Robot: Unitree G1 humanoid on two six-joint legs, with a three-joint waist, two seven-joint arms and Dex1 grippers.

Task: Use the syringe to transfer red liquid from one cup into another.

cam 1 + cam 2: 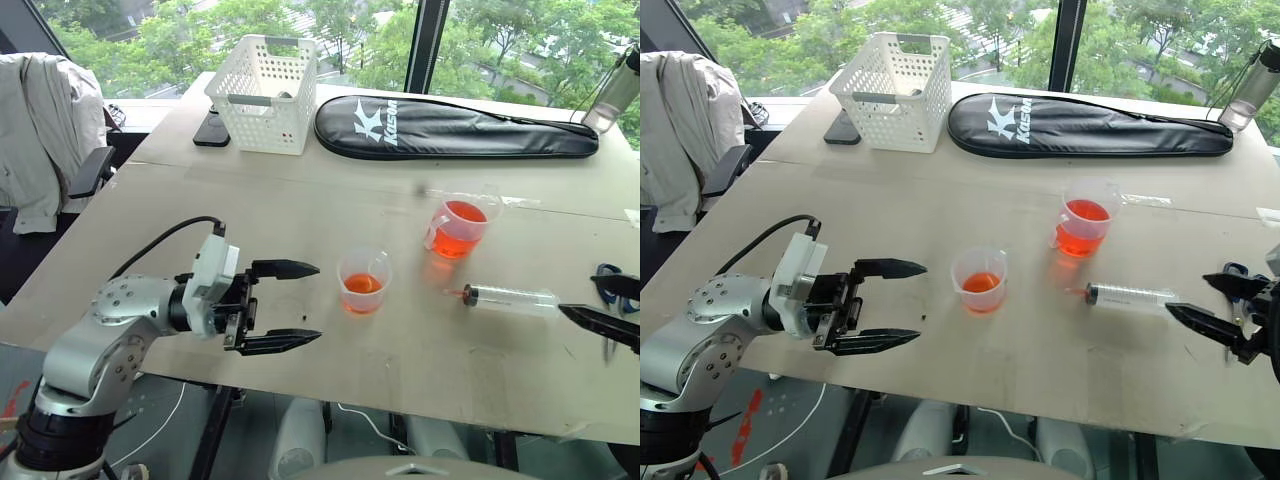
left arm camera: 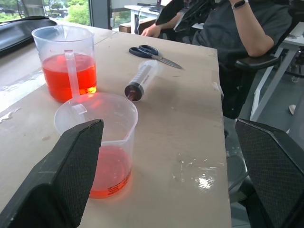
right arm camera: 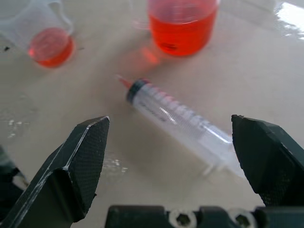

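Both pincers stand spread wide and carry nothing as I watch from my station: my left gripper (image 1: 283, 306) hangs over the near left part of the table (image 1: 420, 360), fingers pointing across toward the cups, and my right gripper (image 1: 1210, 308) sits at the near right edge with its black fingers apart, aimed at the syringe. Just past those right fingers the syringe (image 1: 508, 298) lies flat on the table, untouched, its dark seal and narrow tip turned toward the cups, with a reddish tint at the tip; its far end lies nearest my right gripper. Blue-handled scissors (image 1: 606, 283) lie just beyond that gripper, near the table's right edge. Between the two grippers stands the smaller cup (image 1: 363, 281), upright, with a shallow layer of red liquid (image 1: 362, 284) in the bottom. Slightly farther back and to the right is the wider cup with the handle (image 1: 459, 224), upright and holding noticeably more red liquid. At the far side of the table I see a white basket (image 1: 263, 92) and a long black zipped case (image 1: 450, 128), well apart from the cups.
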